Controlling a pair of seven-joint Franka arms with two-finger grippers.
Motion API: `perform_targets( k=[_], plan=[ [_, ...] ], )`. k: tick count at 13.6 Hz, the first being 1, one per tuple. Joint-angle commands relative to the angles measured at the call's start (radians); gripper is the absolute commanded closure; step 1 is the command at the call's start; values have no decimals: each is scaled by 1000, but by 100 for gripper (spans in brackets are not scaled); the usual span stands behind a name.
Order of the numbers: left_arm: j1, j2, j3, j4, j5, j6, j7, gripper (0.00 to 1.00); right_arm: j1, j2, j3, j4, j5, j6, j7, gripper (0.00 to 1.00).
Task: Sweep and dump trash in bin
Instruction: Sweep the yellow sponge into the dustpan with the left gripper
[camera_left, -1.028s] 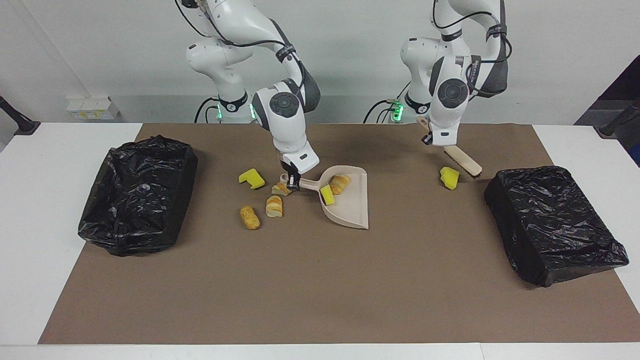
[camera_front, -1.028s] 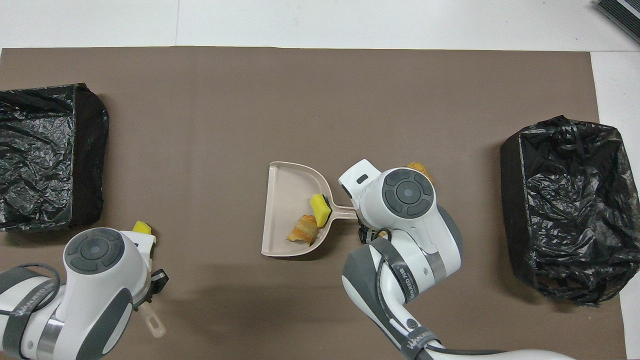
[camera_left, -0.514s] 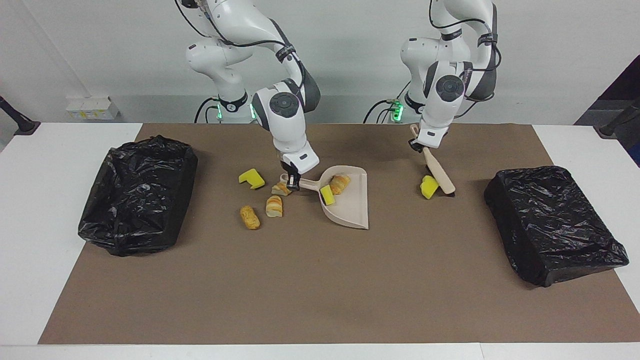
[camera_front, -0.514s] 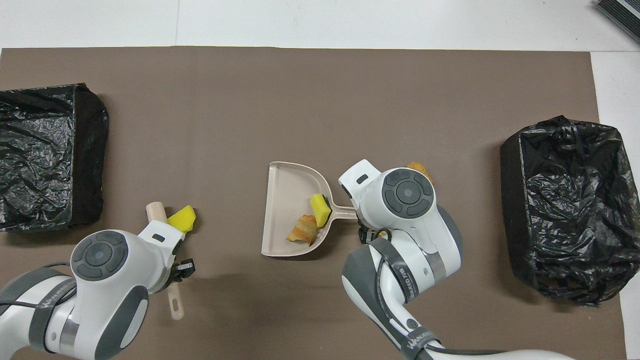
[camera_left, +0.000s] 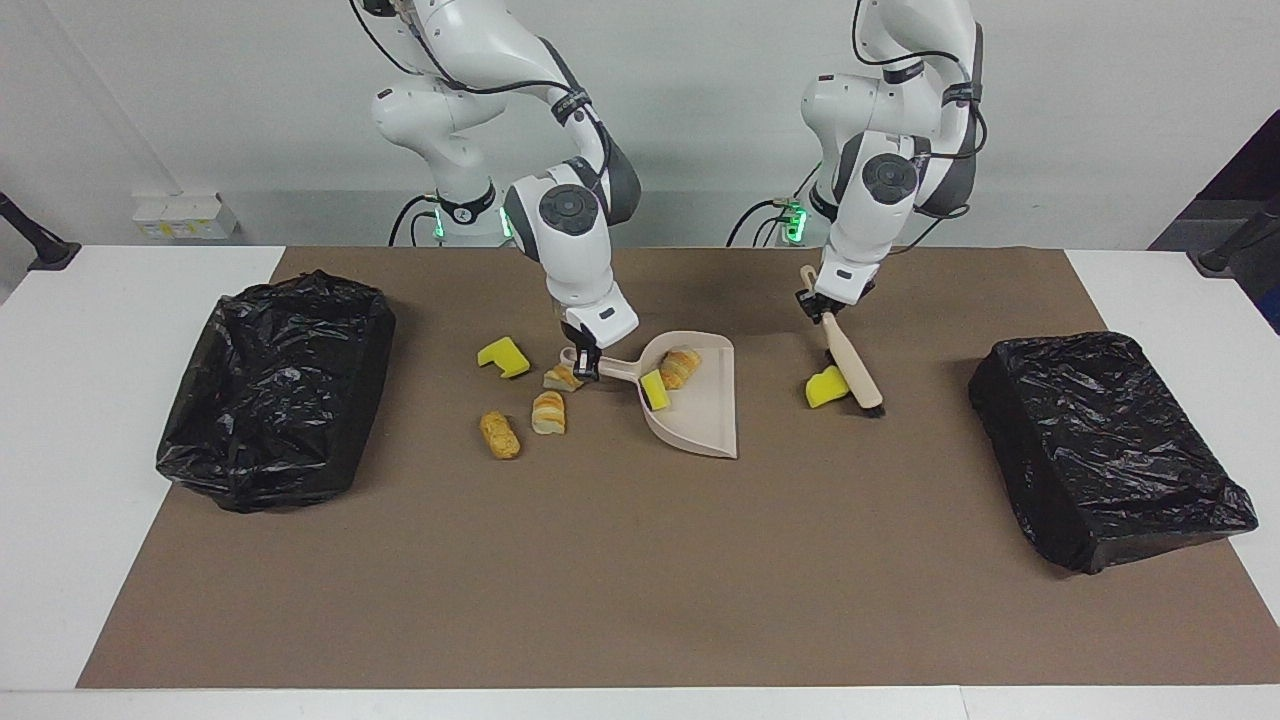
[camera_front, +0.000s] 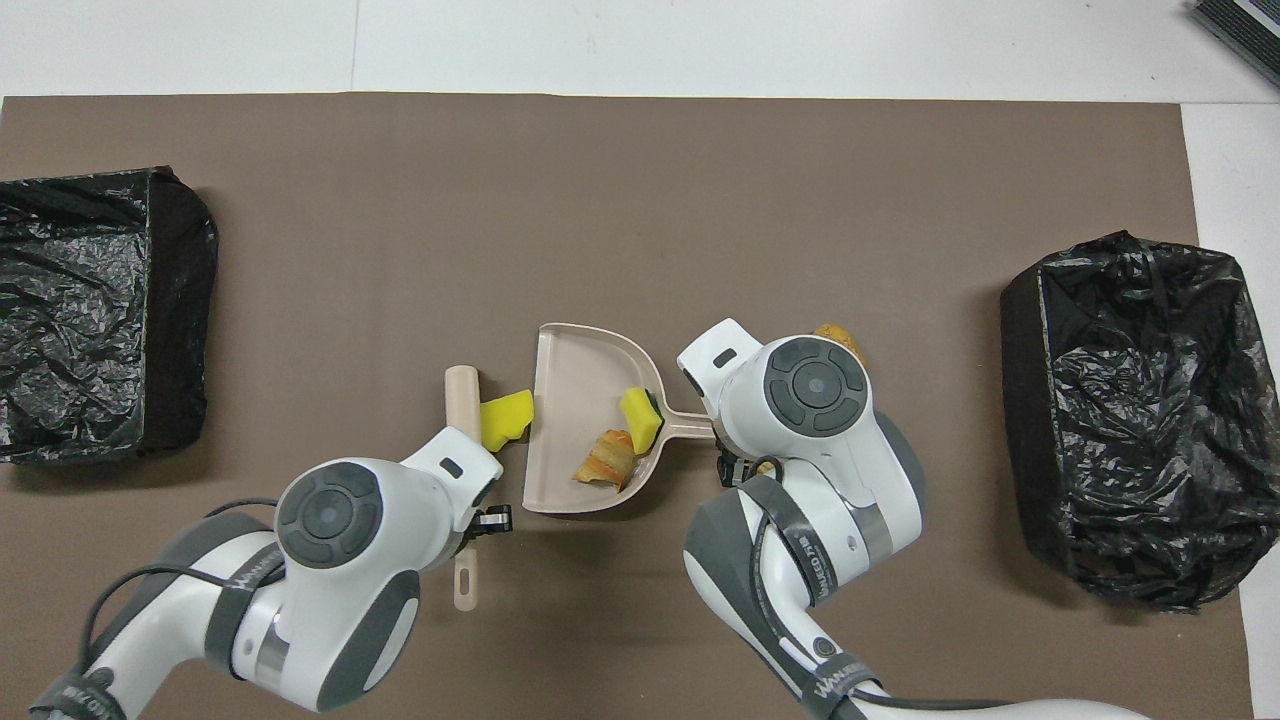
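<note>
Seven trash pieces (camera_left: 827, 387): two in the dustpan (camera_left: 700, 400), four beside its handle, one against the brush (camera_left: 853, 362). Left end effector (camera_left: 820, 312) grasps the brush, right end effector (camera_left: 585, 366) the dustpan handle; two black-lined bins (camera_left: 275, 385) flank the desk (camera_left: 600, 560).

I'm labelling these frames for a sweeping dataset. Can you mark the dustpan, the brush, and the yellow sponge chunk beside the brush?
dustpan (camera_left: 705, 405): facing view, bare floor of the pan.
brush (camera_left: 850, 362): facing view, middle of its beige back.
yellow sponge chunk (camera_left: 826, 387): facing view, its top face.
</note>
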Motion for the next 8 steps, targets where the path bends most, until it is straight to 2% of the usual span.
perform_targets(
  k=[1,3,5,7,8],
  plan=[
    [-64,94,12,60,-20,74,36,100,-9,-10,7,-21,-11,26,37,100],
    [-67,115,6,106,-22,60,23,100,-9,-10,7,-21,-11,26,37,100],
    [-59,114,10,107,-23,36,16,100,-9,-9,7,-21,-11,26,37,100],
    [-41,85,21,112,-20,-34,17,100,-9,-9,7,-21,-11,24,37,100],
    [5,68,24,144,-13,-87,8,100,-11,-9,7,-19,-11,22,37,100]
  ],
)
